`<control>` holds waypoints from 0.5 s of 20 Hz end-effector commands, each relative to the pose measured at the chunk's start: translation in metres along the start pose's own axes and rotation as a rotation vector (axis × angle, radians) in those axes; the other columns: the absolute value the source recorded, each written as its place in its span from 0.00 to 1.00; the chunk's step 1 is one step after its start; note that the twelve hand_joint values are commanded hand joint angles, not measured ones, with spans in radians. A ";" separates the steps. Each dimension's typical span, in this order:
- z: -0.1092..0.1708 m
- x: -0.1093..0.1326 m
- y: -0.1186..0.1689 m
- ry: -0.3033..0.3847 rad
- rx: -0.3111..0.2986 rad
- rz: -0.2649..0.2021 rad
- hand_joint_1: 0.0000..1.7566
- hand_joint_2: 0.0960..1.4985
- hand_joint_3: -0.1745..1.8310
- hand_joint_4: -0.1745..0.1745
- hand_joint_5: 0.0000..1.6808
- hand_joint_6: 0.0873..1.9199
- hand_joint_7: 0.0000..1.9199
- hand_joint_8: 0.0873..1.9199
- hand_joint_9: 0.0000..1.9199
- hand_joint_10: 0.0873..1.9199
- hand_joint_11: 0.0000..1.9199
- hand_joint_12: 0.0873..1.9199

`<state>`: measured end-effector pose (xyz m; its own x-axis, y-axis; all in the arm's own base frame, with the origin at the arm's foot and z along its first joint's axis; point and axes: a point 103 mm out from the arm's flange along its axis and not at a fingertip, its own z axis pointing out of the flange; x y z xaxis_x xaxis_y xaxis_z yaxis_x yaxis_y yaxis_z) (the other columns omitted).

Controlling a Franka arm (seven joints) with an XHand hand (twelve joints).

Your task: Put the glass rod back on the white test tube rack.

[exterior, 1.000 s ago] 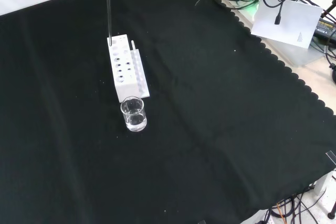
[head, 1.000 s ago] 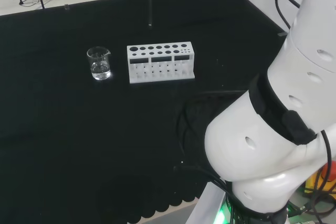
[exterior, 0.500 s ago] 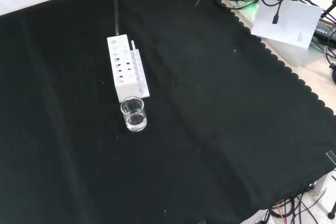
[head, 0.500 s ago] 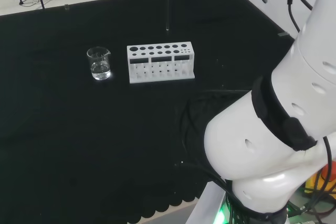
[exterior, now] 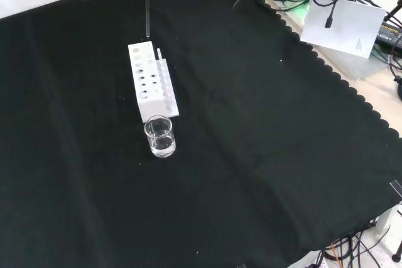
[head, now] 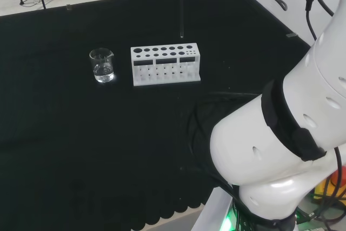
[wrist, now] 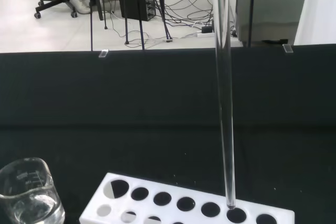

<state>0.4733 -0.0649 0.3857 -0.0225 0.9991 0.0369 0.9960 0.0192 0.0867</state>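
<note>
Above the white plastic test tube rack (head: 165, 64), you have the long clear glass rod (head: 181, 9) hanging upright, its lower tip clear of the rack's top face and over the end that lies to the right in the head view. From the wrist camera the tip sits just over the second hole from that end of the back row, apparently not yet inside it (the glass is thin, so judge the last bit of gap with care). In the front view the rod stands over the far end of the rack, the end away from the small clear glass beaker (exterior: 159, 136) with a little water in it, which stands just beside the rack's near end.

How your hand is closed I cannot tell; the rod runs up out of each view, so something above is carrying it, but the fingers are not to be seen.

You are at the alignment step: the rod is carried over, the insertion is not yet made. Your next move, as I judge it, calls for a straight descent with the rod kept vertical, tip centred on the chosen hole, so it enters without striking the white rim. Let go only once the rod rests in the rack and stands on its own.
</note>
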 end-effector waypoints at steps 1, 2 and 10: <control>0.009 -0.005 0.002 -0.003 0.008 0.009 0.73 0.72 0.09 0.00 0.61 0.30 0.54 0.63 0.81 0.44 0.82 0.39; 0.011 -0.005 0.003 -0.001 0.009 0.010 0.73 0.72 0.09 0.00 0.61 0.30 0.54 0.63 0.81 0.44 0.82 0.39; 0.025 -0.008 0.017 0.021 0.017 0.018 0.73 0.72 0.09 0.00 0.61 0.30 0.54 0.63 0.81 0.44 0.82 0.39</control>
<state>0.4844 -0.0702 0.3682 -0.0091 0.9989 0.0471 0.9976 0.0059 0.0684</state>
